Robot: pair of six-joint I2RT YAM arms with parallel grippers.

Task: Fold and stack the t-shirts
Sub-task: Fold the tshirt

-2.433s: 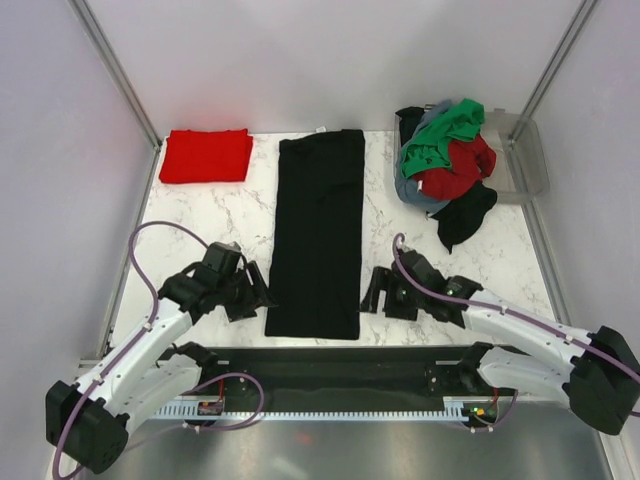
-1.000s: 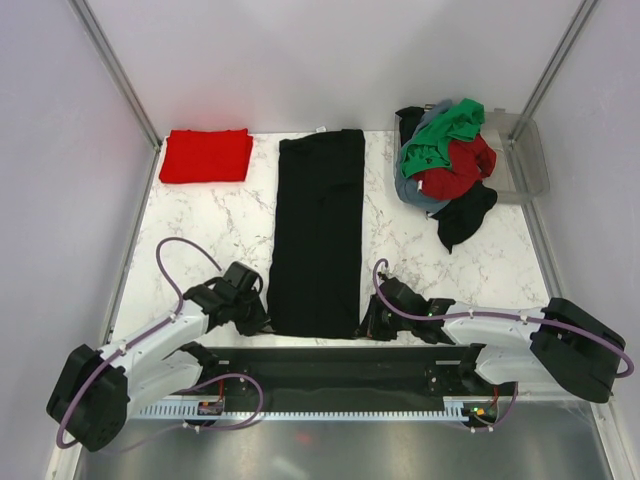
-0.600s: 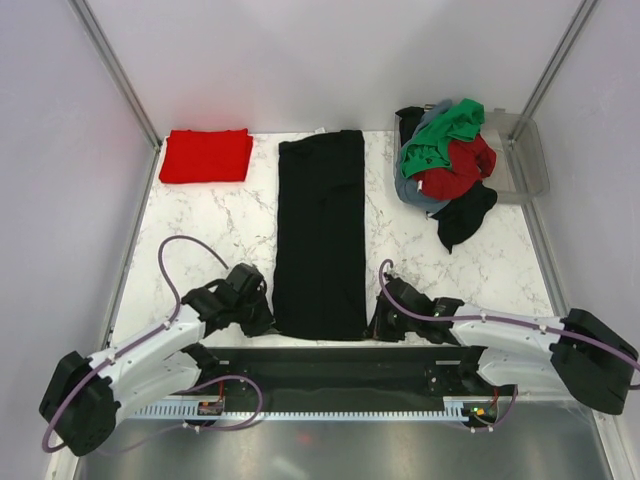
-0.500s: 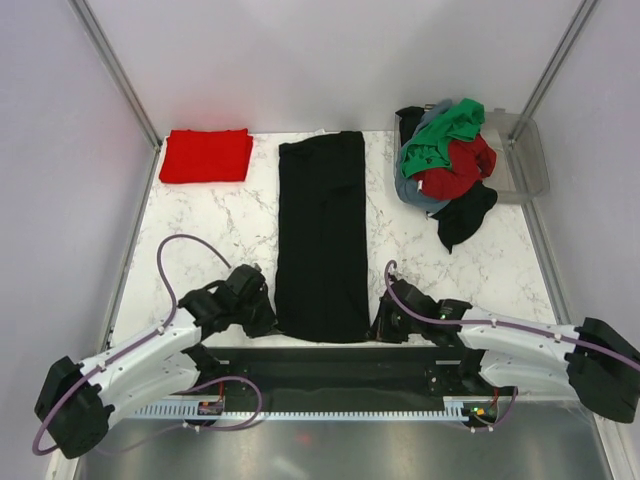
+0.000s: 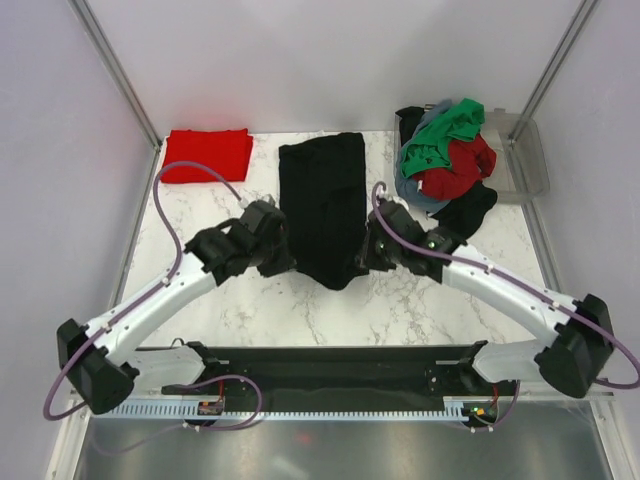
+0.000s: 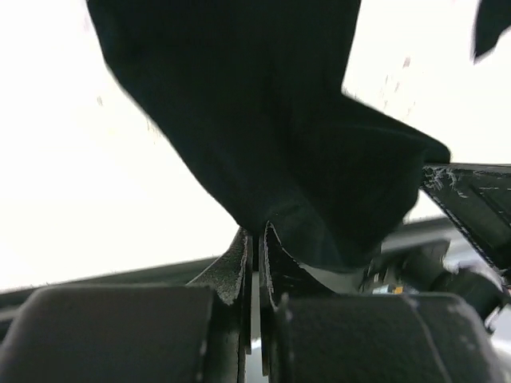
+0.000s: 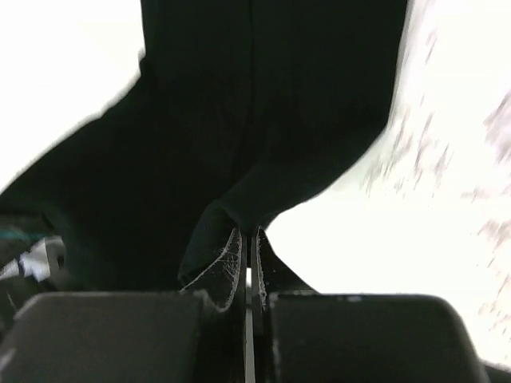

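The big black t-shirt [image 5: 320,190] lies in the upper middle of the frame on the white marble tabletop [image 5: 300,310]. Its bottom end is lifted up. The left pincer [image 5: 290,262] is squeezed tight on one bottom corner. The right pincer [image 5: 362,260] is squeezed tight on the other corner. The cloth sags down in a soft dip between them.

I think the step is folding the shirt in half. To do it well, both pincers should move toward the top of the frame side by side, at the same height. Then the bottom edge lands straight on the top edge. Pulling the corners a bit apart would flatten the dip.

The cloth looks thin, floppy and dull. A red t-shirt [image 5: 206,155] sits folded in a neat rectangle at the upper left. A bumpy heap [image 5: 445,150] of green, red, grey-blue and black shirts sits at the upper right, spilling out of a clear bin [image 5: 530,165].
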